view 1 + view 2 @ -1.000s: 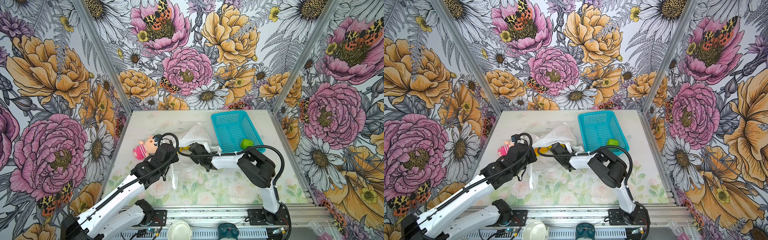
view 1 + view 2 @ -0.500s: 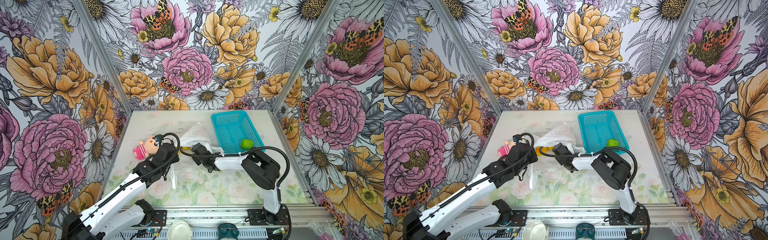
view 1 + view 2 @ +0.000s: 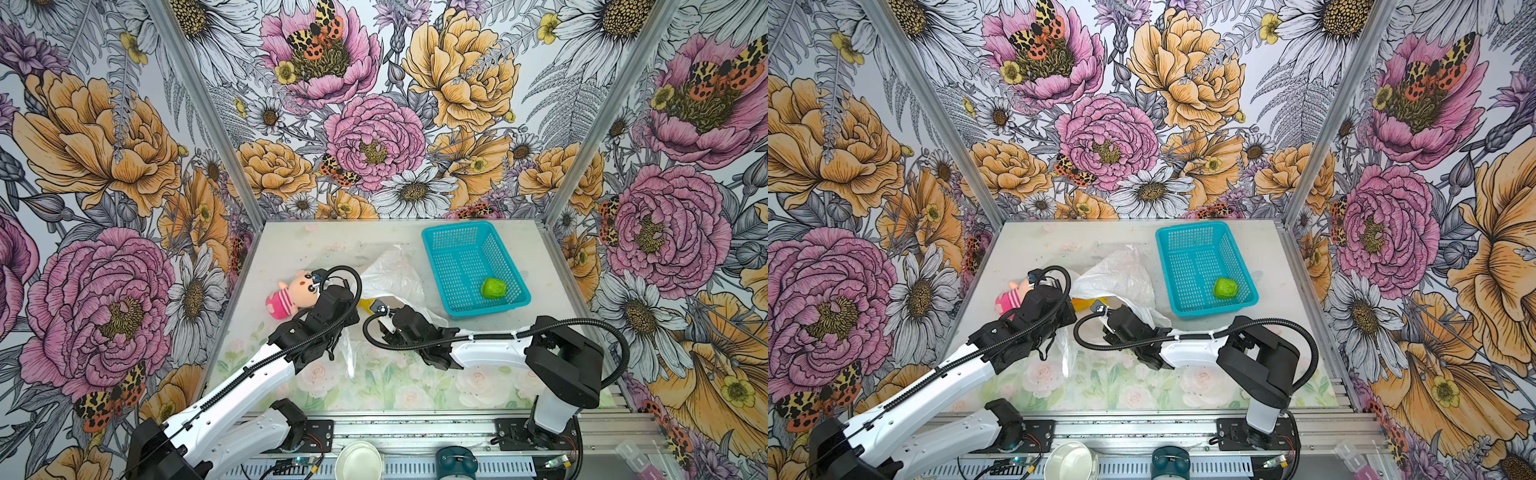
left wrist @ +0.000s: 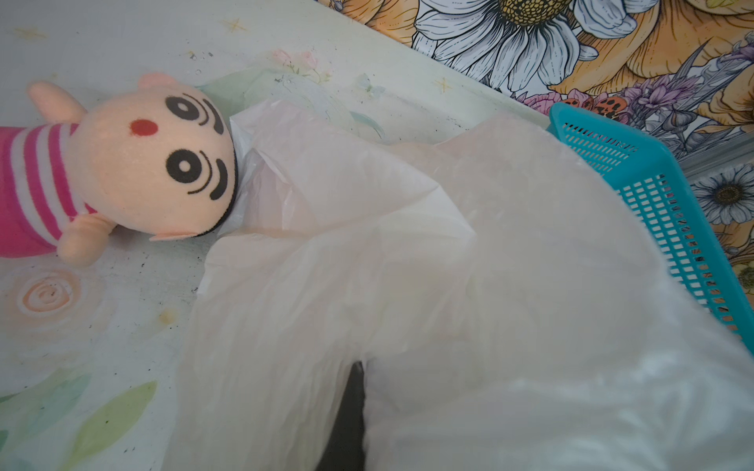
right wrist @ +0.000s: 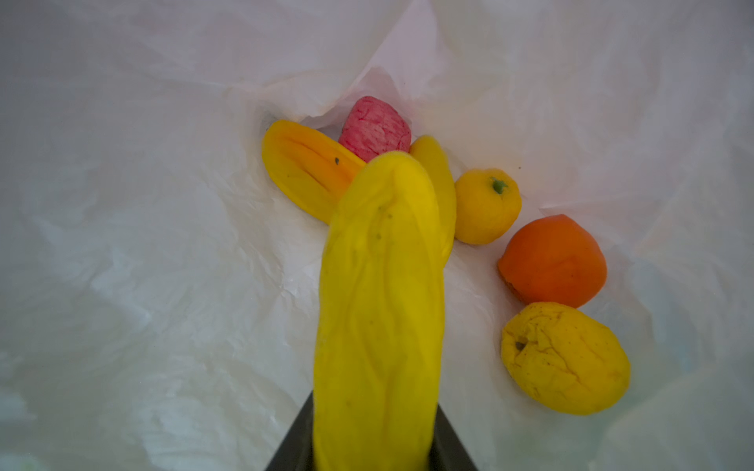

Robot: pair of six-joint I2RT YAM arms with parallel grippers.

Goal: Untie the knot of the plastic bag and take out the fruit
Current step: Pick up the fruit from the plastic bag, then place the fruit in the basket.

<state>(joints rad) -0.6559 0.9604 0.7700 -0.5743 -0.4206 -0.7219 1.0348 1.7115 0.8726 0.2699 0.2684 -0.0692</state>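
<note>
The white plastic bag (image 3: pixel 390 274) lies crumpled mid-table with its mouth open toward the front; the knot is out of view. My left gripper (image 4: pixel 354 379) is shut on the bag's film at the mouth's left edge. Reaching inside the bag, my right gripper (image 5: pixel 373 440) is shut on a long yellow fruit (image 5: pixel 379 285). Deeper in the bag lie an orange-yellow long fruit (image 5: pixel 304 171), a red-pink one (image 5: pixel 374 127), a round yellow one (image 5: pixel 485 206), an orange one (image 5: pixel 553 261) and a wrinkled yellow one (image 5: pixel 565 359). A green fruit (image 3: pixel 493 287) sits in the basket.
The teal mesh basket (image 3: pixel 457 226) stands at the back right, close to the bag. A pink-striped plush doll (image 3: pixel 291 293) lies left of the bag, below my left wrist. Flowered walls close in the table on three sides.
The right jaws have narrowed onto the long yellow fruit, and the right wrist has drawn back slightly toward the table's front. The left arm holds its place.
</note>
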